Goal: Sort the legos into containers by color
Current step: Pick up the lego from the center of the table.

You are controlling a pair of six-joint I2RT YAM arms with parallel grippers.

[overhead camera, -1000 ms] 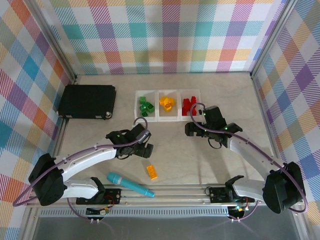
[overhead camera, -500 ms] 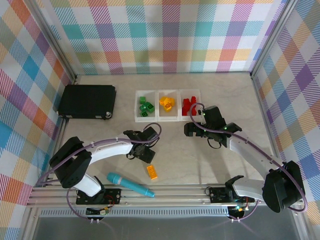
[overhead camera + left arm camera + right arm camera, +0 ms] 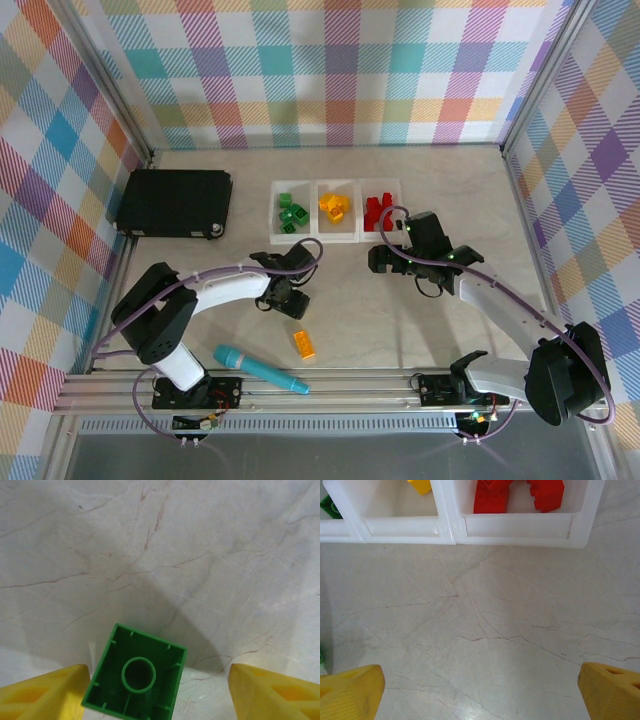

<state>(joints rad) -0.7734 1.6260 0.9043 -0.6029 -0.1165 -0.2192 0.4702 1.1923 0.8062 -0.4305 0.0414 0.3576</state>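
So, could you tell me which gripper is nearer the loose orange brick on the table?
Left. The left gripper is just beyond the orange brick; the right gripper is farther off, up by the containers.

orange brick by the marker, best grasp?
Come straight down on the orange brick and pinch its two long sides across the narrow width. It lies flat, skewed, with free space on all sides, so turn the wrist to match.
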